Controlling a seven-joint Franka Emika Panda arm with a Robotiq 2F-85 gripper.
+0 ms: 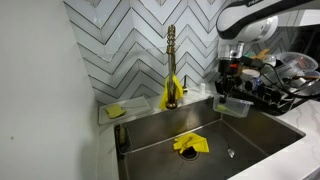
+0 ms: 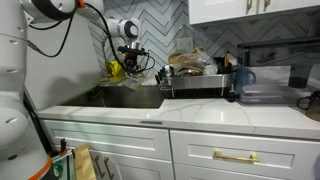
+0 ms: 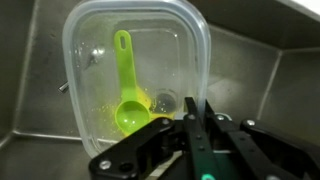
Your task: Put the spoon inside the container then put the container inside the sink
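The clear plastic container (image 3: 185,45) hangs from my gripper (image 3: 193,104), which is shut on the container's near rim. A bright green spoon (image 3: 128,95) lies inside the container, bowl toward me. Through the clear bottom I see the steel sink (image 3: 270,80) and its round drain below. In an exterior view my gripper (image 1: 232,82) holds the container (image 1: 235,104) over the sink's (image 1: 160,135) right edge, above the basin. In an exterior view my gripper (image 2: 133,62) hovers over the sink (image 2: 120,97).
A yellow cloth (image 1: 190,144) lies on the sink floor. A gold faucet (image 1: 171,65) stands behind the basin, with a yellow sponge (image 1: 116,111) on the ledge. The silver steel dish rack (image 1: 285,85), full of dishes, stands beside the sink (image 2: 200,80).
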